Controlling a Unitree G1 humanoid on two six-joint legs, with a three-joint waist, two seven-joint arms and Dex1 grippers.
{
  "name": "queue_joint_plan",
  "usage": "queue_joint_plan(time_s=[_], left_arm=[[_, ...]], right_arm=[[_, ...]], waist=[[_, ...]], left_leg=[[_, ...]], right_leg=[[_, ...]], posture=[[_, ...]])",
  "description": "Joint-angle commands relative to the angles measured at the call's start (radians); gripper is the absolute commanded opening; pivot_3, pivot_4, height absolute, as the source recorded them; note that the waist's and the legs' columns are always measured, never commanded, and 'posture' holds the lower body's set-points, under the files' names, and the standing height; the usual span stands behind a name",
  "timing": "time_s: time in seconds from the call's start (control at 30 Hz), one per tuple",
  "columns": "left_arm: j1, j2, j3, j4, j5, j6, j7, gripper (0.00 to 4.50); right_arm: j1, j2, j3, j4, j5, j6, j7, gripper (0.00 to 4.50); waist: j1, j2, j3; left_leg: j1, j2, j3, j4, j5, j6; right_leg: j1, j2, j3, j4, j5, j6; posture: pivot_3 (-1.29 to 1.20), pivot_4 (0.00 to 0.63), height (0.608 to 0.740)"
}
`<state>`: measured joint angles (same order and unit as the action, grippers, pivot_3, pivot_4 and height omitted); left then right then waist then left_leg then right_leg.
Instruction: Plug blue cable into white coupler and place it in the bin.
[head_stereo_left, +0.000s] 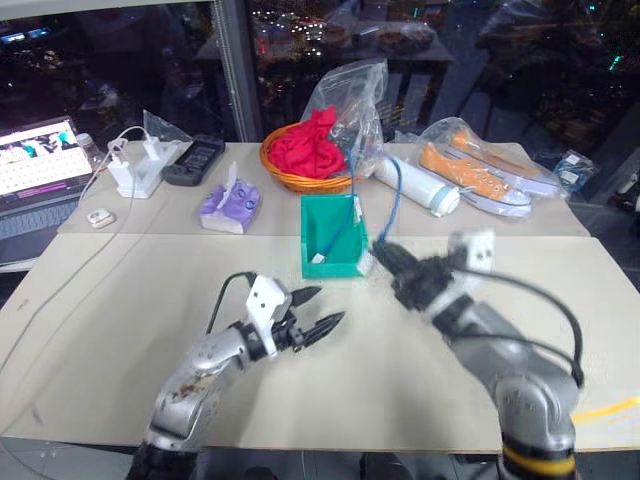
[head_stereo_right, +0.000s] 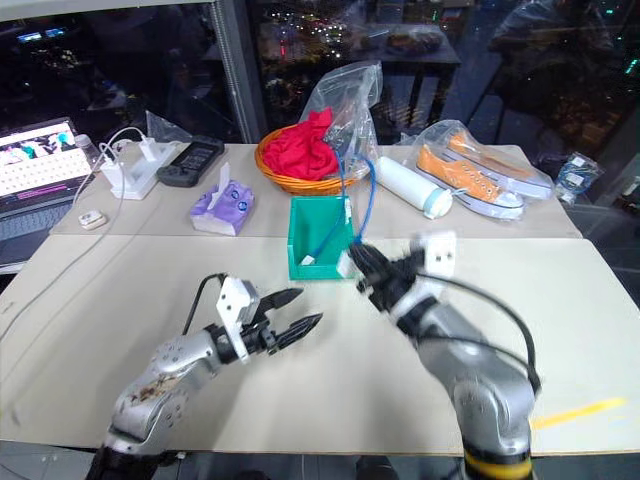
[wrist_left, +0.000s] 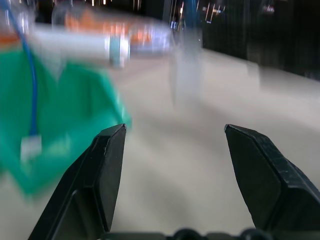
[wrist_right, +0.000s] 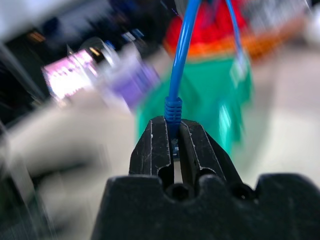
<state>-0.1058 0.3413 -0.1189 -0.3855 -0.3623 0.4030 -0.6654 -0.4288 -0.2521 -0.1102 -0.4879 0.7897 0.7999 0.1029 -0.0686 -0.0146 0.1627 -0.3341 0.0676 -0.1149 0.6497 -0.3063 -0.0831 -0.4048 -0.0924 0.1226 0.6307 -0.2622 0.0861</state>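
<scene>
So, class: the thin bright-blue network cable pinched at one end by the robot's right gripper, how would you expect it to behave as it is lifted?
The thin bright-blue network cable is probably floppy: it arcs up from the right gripper and droops into the teal-green plastic bin. It is likely light, since a pinch at one end carries it. Its free end may swing or snag on the bin's rim.

This looks like an office or lab space at night. A pale tabletop (head_stereo_left: 300, 400) stands against tall dark windows across the top of the frame, city lights showing in the glass. At the far left an open laptop (head_stereo_left: 35, 160) glows beside white chargers (head_stereo_left: 135, 170) with cords. Test props sit along the back: an orange wicker basket (head_stereo_left: 305, 175), bagged orange shoes (head_stereo_left: 480, 170), a tissue pack (head_stereo_left: 230, 208).
</scene>
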Motion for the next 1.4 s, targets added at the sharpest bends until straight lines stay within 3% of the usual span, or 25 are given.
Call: queue_joint_plan(time_s=[0.03, 0.2, 0.33, 0.4, 0.53, 0.77, 0.93, 1.1, 1.2, 1.4], left_arm=[[0.008, 0.004, 0.021, -0.060, 0.000, -0.024, 0.026, 3.38], [0.037, -0.003, 0.025, -0.085, 0.020, -0.048, 0.069, 3.38], [0.054, -0.010, 0.017, -0.092, 0.033, -0.061, 0.096, 3.38], [0.059, -0.012, 0.019, -0.094, 0.038, -0.068, 0.106, 3.43], [0.059, -0.009, 0.029, -0.093, 0.044, -0.080, 0.118, 3.43], [0.075, 0.004, 0.047, -0.091, 0.031, -0.088, 0.112, 3.43], [0.089, 0.005, 0.082, -0.108, 0.040, -0.096, 0.142, 3.43], [0.057, -0.022, 0.241, -0.053, 0.191, -0.206, 0.361, 3.43], [0.056, -0.038, 0.309, -0.073, 0.208, -0.174, 0.442, 3.43], [0.117, -0.109, 0.381, -0.141, 0.175, -0.090, 0.536, 3.43]], right_arm=[[-0.157, 0.012, -0.026, 0.187, 0.015, 0.036, 0.011, 0.00], [-0.386, 0.003, 0.039, 0.552, -0.108, 0.018, 0.081, 0.00], [-0.478, 0.021, 0.055, 0.734, -0.174, -0.001, 0.126, 0.00], [-0.496, 0.045, 0.068, 0.797, -0.204, 0.002, 0.134, 0.92], [-0.508, 0.082, 0.040, 0.835, -0.221, 0.022, 0.114, 2.26], [-0.529, 0.028, -0.043, 0.689, -0.187, 0.047, 0.122, 4.46], [-0.448, -0.120, -0.089, 0.456, -0.156, 0.081, 0.196, 4.46], [-0.159, -0.354, -0.029, 0.153, -0.269, -0.068, 0.369, 4.46], [-0.004, -0.338, -0.007, 0.120, -0.334, -0.117, 0.318, 4.46], [0.182, -0.181, 0.065, 0.186, -0.562, -0.305, 0.115, 4.46]], waist=[[0.002, 0.000, 0.000], [-0.003, 0.001, 0.000], [-0.006, 0.001, 0.001], [-0.006, 0.001, 0.001], [-0.008, 0.001, 0.001], [-0.002, 0.002, 0.001], [-0.001, 0.002, 0.002], [0.006, 0.002, 0.002], [-0.005, 0.002, 0.002], [0.000, 0.002, 0.002]], left_leg=[[0.000, 0.000, 0.000, 0.000, 0.000, 0.000], [-0.001, 0.000, 0.000, 0.000, 0.000, 0.001], [-0.003, 0.000, 0.000, -0.001, 0.001, 0.000], [-0.003, 0.000, 0.000, -0.001, 0.002, -0.002], [-0.004, 0.000, 0.000, -0.001, 0.002, -0.002], [-0.004, 0.000, 0.000, -0.001, 0.001, -0.001], [-0.006, 0.000, 0.000, -0.001, 0.001, -0.001], [-0.007, 0.000, 0.000, 0.000, -0.002, 0.004], [-0.008, 0.000, 0.000, 0.001, -0.002, 0.005], [-0.005, -0.001, 0.001, 0.002, -0.001, 0.003]], right_leg=[[0.000, 0.000, 0.000, 0.000, 0.000, 0.000], [-0.001, 0.000, -0.001, -0.001, 0.001, 0.000], [-0.004, 0.000, -0.001, -0.001, 0.001, 0.000], [-0.005, 0.000, -0.001, -0.001, 0.001, 0.000], [-0.005, 0.000, -0.001, -0.001, 0.001, 0.000], [-0.005, -0.001, -0.001, 0.000, 0.001, 0.000], [-0.007, -0.001, -0.001, 0.000, 0.001, 0.000], [-0.007, -0.001, -0.002, -0.002, 0.001, 0.000], [-0.007, -0.001, -0.001, -0.003, 0.001, 0.001], [-0.004, -0.001, 0.000, -0.001, 0.002, 0.001]], posture=[[0.00, 0.150, 0.722], [0.00, 0.150, 0.722], [0.00, 0.150, 0.722], [0.00, 0.150, 0.722], [0.00, 0.150, 0.722], [0.00, 0.150, 0.722], [0.00, 0.150, 0.722], [0.00, 0.150, 0.722], [0.00, 0.150, 0.722], [0.00, 0.150, 0.722]])
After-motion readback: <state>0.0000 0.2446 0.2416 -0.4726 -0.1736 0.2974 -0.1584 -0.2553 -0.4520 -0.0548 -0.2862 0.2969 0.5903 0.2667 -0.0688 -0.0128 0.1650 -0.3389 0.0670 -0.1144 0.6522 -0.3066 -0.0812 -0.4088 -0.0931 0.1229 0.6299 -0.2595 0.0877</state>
